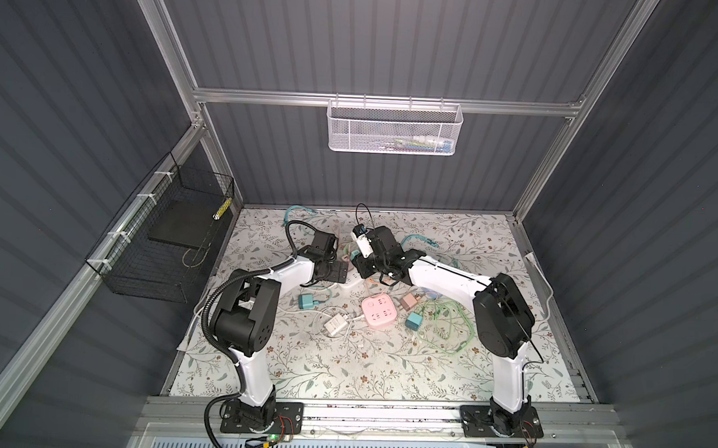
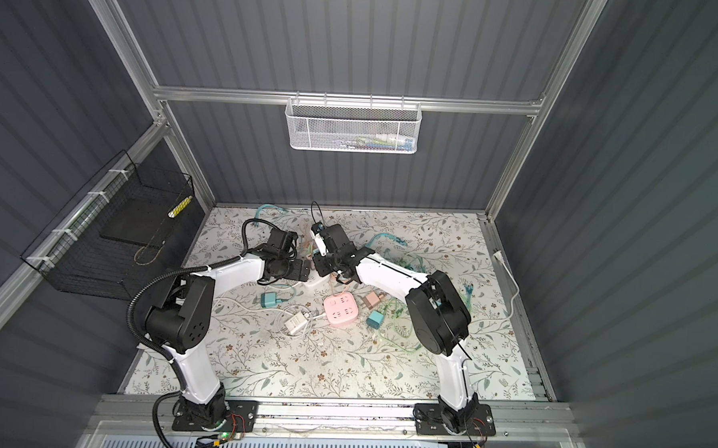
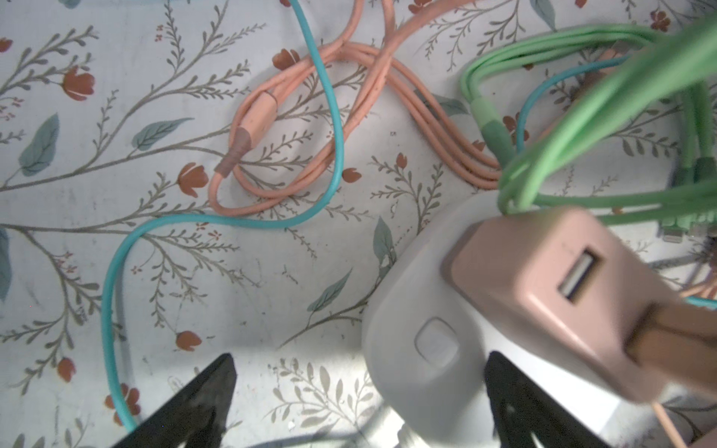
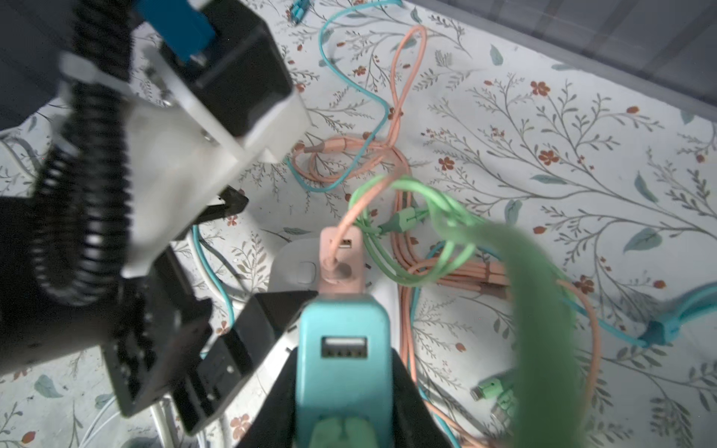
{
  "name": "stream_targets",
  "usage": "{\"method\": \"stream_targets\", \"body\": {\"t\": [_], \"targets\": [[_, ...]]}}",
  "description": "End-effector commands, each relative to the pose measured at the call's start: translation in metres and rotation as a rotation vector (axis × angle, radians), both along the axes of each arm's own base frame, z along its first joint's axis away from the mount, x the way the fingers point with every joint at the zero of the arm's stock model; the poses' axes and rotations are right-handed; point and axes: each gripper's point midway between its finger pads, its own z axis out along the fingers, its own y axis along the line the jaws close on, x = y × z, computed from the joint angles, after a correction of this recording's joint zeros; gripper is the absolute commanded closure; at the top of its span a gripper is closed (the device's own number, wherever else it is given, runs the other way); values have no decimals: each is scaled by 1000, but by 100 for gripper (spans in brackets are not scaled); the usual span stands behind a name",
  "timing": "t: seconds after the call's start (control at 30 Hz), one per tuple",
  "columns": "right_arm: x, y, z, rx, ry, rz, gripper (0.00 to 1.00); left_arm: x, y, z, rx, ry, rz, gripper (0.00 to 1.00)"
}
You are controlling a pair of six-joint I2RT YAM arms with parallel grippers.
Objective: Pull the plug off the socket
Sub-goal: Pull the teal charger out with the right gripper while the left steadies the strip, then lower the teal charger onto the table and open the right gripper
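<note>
A white socket strip lies on the floral table, seen in both top views between the two wrists. A teal plug with a green cable in it stands over the strip, and my right gripper is shut on its sides. The plug's prongs are hidden. A pink plug sits in the strip just beyond it. My left gripper is open, its fingers straddling the strip's button end.
Loose orange, teal and green cables tangle around the strip. A pink cube socket, other loose plugs and a white adapter lie nearer the front. A black wire basket hangs on the left wall.
</note>
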Motion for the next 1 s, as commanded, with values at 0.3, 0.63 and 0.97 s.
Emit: {"method": "stream_targets", "body": {"t": [0.3,0.63,0.97], "targets": [[7,-55,-34,-66,198,-68,83,-39,12,-13,32,103,-41,0],[1,-55,-59,-59,339,-52,79,-37,-2,3,-58,57,-61,0],[5,-58,-67,-32,404,-47,76,-43,-7,9,-112,38,-67,0]]}}
